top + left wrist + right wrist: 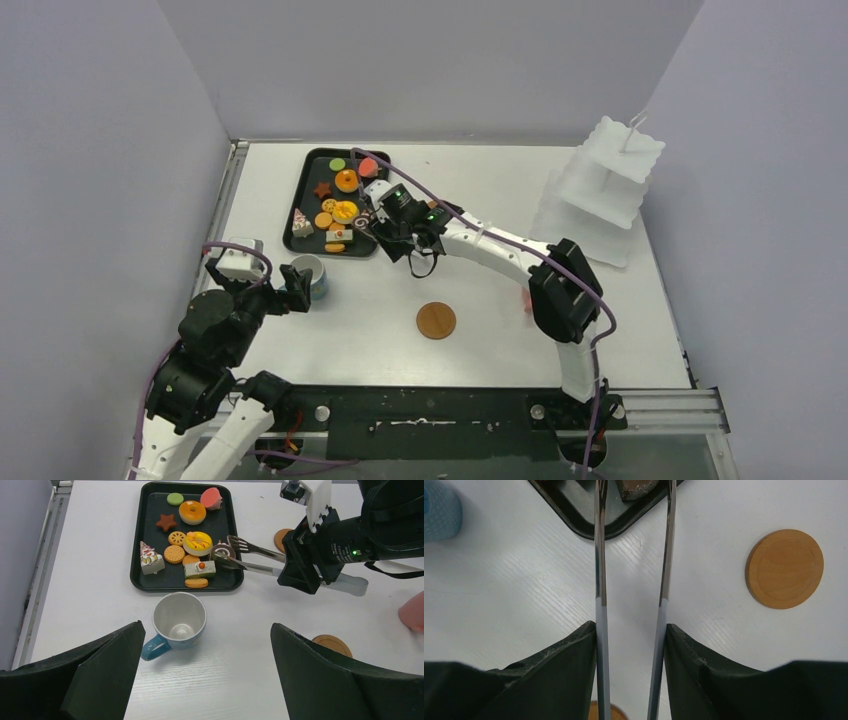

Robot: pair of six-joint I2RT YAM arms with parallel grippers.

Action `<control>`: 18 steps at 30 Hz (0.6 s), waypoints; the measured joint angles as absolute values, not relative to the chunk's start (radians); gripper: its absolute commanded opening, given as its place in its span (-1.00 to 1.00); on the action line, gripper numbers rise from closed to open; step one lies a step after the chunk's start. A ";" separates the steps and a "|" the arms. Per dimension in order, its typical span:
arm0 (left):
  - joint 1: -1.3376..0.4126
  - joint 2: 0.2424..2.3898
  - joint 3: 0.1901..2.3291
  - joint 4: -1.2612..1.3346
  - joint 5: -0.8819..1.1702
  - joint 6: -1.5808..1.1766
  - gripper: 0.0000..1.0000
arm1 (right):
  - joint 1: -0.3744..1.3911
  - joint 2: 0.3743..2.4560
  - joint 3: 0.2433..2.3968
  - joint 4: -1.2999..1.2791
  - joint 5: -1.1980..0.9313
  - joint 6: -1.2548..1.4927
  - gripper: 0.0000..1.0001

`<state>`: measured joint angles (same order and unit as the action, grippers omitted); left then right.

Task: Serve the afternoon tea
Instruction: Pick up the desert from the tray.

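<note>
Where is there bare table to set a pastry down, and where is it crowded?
Free: the wide patch between the black tray and the white tiered stand, behind the right arm; also the strip from the wooden coaster to the near edge. Crowded: the tray, packed with pastries, where the right gripper holds the tongs, and around the blue cup.

Pastries (197, 543) on tray (155, 505), far left; tongs (260, 569) over its right edge. Cup (179, 617) near of tray. Stand (600, 185) far right.
</note>
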<state>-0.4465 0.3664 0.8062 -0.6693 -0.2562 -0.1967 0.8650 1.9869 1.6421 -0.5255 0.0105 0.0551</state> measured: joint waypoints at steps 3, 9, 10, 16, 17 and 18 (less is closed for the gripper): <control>-0.443 0.366 0.806 -0.669 -0.255 -0.197 0.95 | 0.865 2.012 1.657 -0.533 0.010 0.055 -0.12; -0.441 0.366 0.806 -0.669 -0.253 -0.197 0.95 | 0.865 2.026 1.674 -0.553 0.010 0.052 -0.22; -0.441 0.366 0.806 -0.669 -0.253 -0.197 0.95 | 0.865 2.026 1.677 -0.555 0.011 0.052 -0.23; -0.437 0.366 0.801 -0.669 -0.253 -0.197 0.95 | 0.866 2.026 1.684 -0.564 0.020 0.057 -0.34; -0.437 0.366 0.801 -0.669 -0.253 -0.197 0.95 | 0.866 2.026 1.684 -0.567 0.025 0.060 -0.35; -0.437 0.366 0.801 -0.669 -0.253 -0.197 0.95 | 0.866 2.026 1.684 -0.571 0.028 0.062 -0.36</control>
